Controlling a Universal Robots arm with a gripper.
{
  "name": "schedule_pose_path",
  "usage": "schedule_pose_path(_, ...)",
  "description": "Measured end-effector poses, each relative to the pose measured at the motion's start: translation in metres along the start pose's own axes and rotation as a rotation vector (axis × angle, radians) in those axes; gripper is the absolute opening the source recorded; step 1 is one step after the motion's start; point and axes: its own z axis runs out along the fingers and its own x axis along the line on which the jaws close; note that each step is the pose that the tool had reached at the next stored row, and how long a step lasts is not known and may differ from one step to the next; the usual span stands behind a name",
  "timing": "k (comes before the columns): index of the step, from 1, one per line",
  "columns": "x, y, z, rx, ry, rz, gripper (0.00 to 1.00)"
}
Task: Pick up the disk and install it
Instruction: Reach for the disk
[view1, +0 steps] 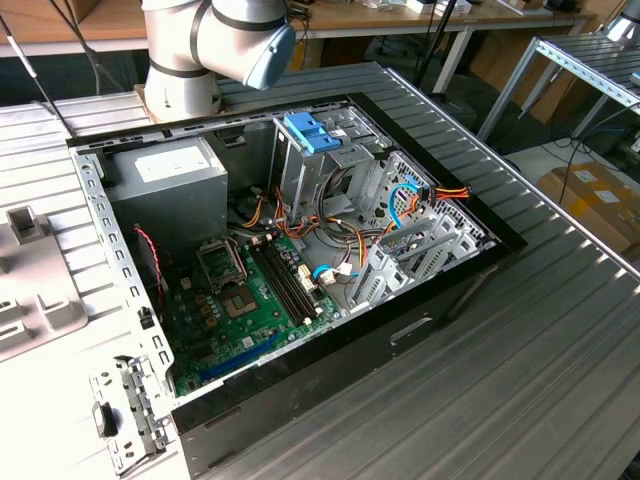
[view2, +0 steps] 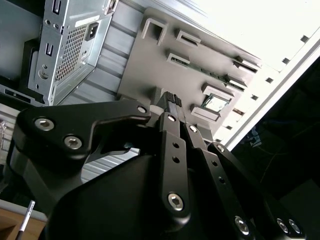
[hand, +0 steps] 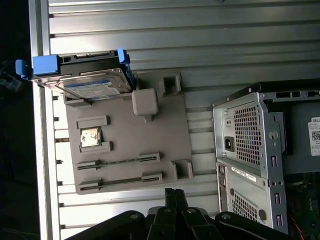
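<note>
Hand (view2: 169, 100) pressed together, empty.
Your disk (hand: 92, 82) leans on the tray (view1: 50, 310), exterior view's 9 o'clock, likely easing pickup.

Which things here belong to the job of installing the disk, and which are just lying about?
For the job: disk; gripper, shut and holding nothing; open case.

Lying about: chip; grey tray under the disk and the chip; box beside the table.
</note>
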Motion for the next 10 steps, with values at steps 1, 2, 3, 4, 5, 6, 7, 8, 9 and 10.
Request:
schedule_pose_path(1, 0.0011, -0.0001, 0.0000, 0.0000, 0.0000, 0.000, 0.11)
schedule_pose_path(2, 0.0019, -0.0001, 0.0000, 0.0000, 0.0000, 0.000, 0.11)
schedule_pose_path(3, 0.0033, -0.0002, -0.0001, 0.0000, 0.0000, 0.000, 0.11)
schedule_pose_path(4, 0.0051, -0.0004, -0.0001, 0.0000, 0.0000, 0.000, 0.11)
schedule_pose_path(5, 0.0072, -0.0006, -0.0001, 0.0000, 0.0000, 0.000, 0.11)
schedule_pose_path(6, 0.0092, -0.0007, -0.0001, -0.0001, -0.0001, 0.000, 0.11)
schedule_pose_path(7, 0.0150, -0.0011, -0.0002, 0.0000, 0.0000, 0.000, 0.11)
schedule_pose_path(8, 0.0248, -0.0019, -0.0003, 0.0000, 0.0000, 0.000, 0.11)
schedule_pose_path(9, 0.0291, -0.0022, -0.0004, -0.0001, -0.0001, 0.000, 0.11)
schedule_pose_path(10, 0.0299, -0.0023, -0.0004, 0.0000, -0.0001, 0.000, 0.11)
